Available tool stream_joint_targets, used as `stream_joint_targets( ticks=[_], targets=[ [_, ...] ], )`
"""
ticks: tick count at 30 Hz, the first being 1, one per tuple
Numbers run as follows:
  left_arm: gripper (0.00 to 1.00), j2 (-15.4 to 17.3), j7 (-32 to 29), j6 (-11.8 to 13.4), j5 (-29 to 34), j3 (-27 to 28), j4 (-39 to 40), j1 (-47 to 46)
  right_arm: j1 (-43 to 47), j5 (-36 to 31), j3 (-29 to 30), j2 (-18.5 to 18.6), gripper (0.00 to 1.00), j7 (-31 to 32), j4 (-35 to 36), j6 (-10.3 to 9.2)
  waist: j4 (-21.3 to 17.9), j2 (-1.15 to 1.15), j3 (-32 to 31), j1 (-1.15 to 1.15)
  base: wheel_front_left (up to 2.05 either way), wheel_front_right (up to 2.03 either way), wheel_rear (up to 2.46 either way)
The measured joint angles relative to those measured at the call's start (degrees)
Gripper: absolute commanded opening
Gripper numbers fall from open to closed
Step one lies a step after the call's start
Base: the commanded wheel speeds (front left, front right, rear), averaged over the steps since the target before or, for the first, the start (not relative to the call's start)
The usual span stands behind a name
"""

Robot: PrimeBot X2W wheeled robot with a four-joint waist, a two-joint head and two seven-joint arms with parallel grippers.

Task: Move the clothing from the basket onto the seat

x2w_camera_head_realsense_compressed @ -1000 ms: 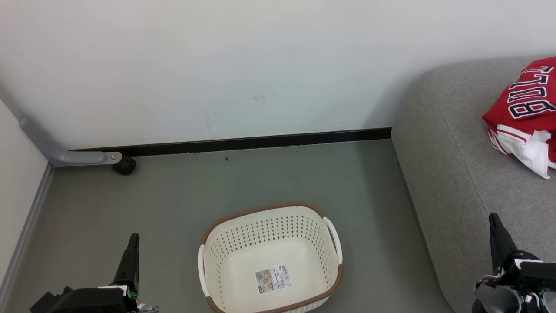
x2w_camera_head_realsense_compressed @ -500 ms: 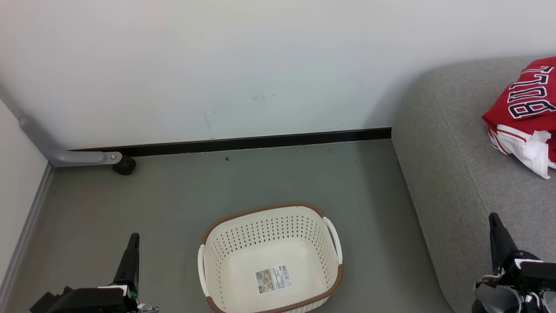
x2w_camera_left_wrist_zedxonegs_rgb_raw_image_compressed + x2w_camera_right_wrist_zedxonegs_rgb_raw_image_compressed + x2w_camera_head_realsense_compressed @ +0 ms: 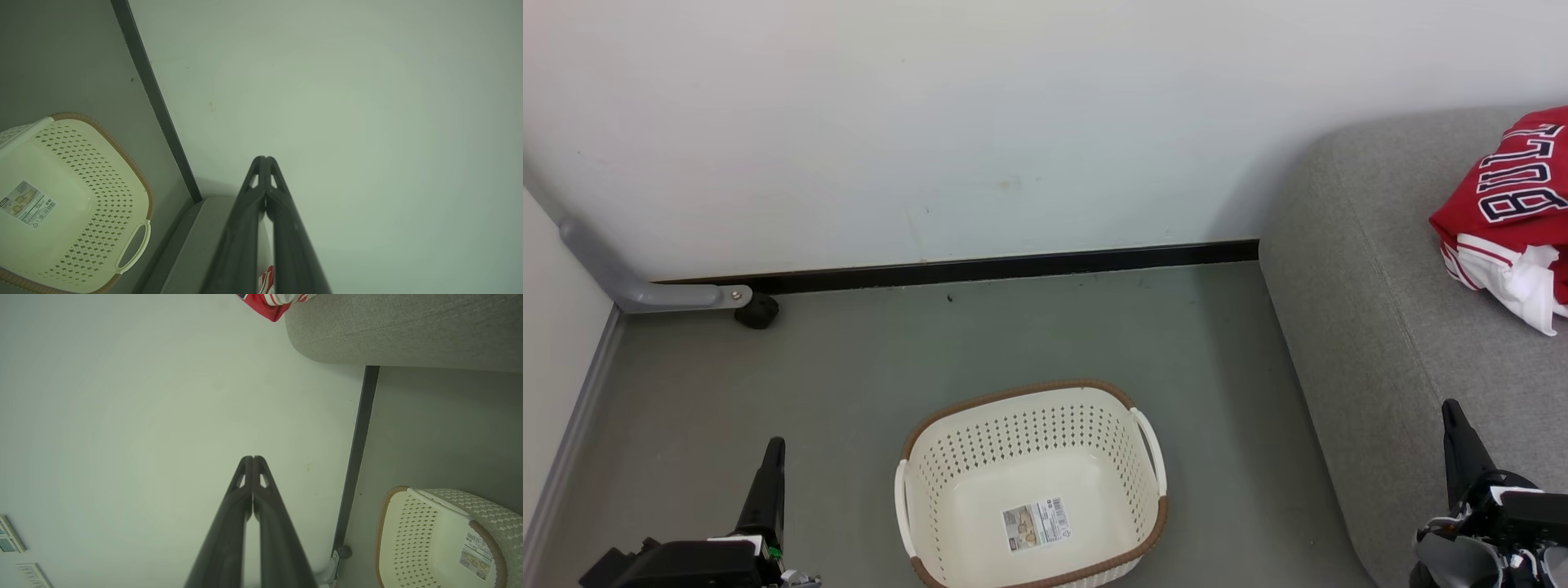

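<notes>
Nearest the camera, the left fingers (image 3: 772,469) and the right fingers (image 3: 1459,445) rise from the lower corners of the head view. Each pair is pressed fully together, tip against tip, holding nothing and touching nothing (both wrist views bear this out, the dark tips meeting against bare wall). They stand well apart, the left above the floor (image 3: 849,367) beside the basket (image 3: 1021,390), the right showing against the front of the seat (image 3: 1372,327), a posture that reads as parked, not reaching. Between them the basket sits upright on the floor, its perforated cream walls and brown rim open to the camera, its bottom bare but for a label sticker (image 3: 1035,524); no garment lies in it. To the robot's right, near the basket but not touching it, the grey seat runs back to the wall. On its cushion, at the far right edge of the view, lies the clothing (image 3: 1507,204): a bunched red heap, black white-outlined letters uppermost, white-trimmed fabric spilling out below. How many garments make up the heap cannot be told. With the basket empty and the red pile on the upholstery, the job appears not yet started, which would explain the idle, closed fingers. Beyond, a black skirting board (image 3: 1013,265) meets the pale wall (image 3: 1013,122), and at far left a grey bracket (image 3: 645,294) ends in a small black wheel (image 3: 757,311).
</notes>
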State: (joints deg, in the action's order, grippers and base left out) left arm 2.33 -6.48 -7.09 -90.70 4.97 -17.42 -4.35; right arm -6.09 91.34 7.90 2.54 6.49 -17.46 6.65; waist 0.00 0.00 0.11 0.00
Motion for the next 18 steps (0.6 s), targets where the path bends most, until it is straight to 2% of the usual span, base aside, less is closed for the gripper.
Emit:
stream_joint_targets(
  ticks=[18],
  targets=[
    [0.0, 0.0, 0.0, 0.0, 0.0, 0.0, 0.1, 0.0, 0.0, 0.0, 0.0, 0.0, 0.0, 0.0, 0.0, 0.0, 0.0, 0.0, 0.0, 0.0, 0.0, 0.0, 0.0]
  ],
)
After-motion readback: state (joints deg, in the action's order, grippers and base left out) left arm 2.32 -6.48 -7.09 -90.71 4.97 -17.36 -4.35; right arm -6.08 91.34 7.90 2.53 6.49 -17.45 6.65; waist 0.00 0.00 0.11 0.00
